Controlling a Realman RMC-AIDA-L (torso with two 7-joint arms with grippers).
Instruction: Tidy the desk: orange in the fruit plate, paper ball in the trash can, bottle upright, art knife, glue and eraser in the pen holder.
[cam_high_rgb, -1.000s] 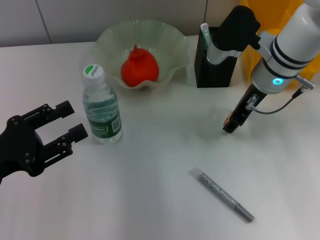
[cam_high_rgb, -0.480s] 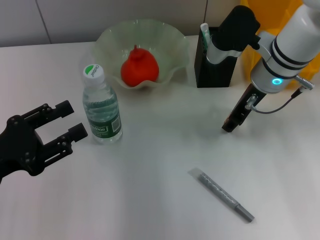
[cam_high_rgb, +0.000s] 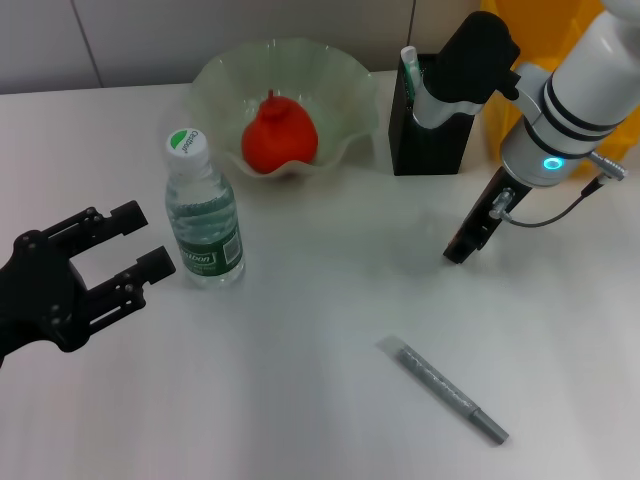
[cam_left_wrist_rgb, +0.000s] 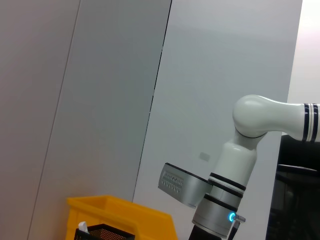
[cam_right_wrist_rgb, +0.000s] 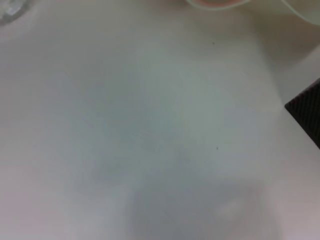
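You see a pale tabletop (cam_high_rgb: 300, 380) from above. Toward its far edge, near the middle, the fruit plate (cam_high_rgb: 345, 85) holds the orange (cam_high_rgb: 279, 136), which rests inside with its knob up. Nearer the left edge, in front of the plate, the bottle (cam_high_rgb: 203, 217) stands upright, cap on top. Just beside it, toward the left edge, your left gripper (cam_high_rgb: 128, 252) hovers with its two black fingers spread apart and nothing between them; the near finger almost reaches the bottle's label. At the far right of the tabletop stands the pen holder (cam_high_rgb: 425, 140), with a white, green-tipped item (cam_high_rgb: 409, 66) sticking out of it. Behind the holder, at the far right corner, the trash can (cam_high_rgb: 520, 50) shows mostly hidden by your right arm. Your right gripper (cam_high_rgb: 467, 241) hangs in front of the pen holder, its dark tip pointing down close to the tabletop; you cannot tell whether it is clenched or released. Nearer the front edge, right of centre, a grey pen-shaped tool (cam_high_rgb: 443, 389) lies flat and slanted, well apart from both grippers. The eraser cannot be made out.
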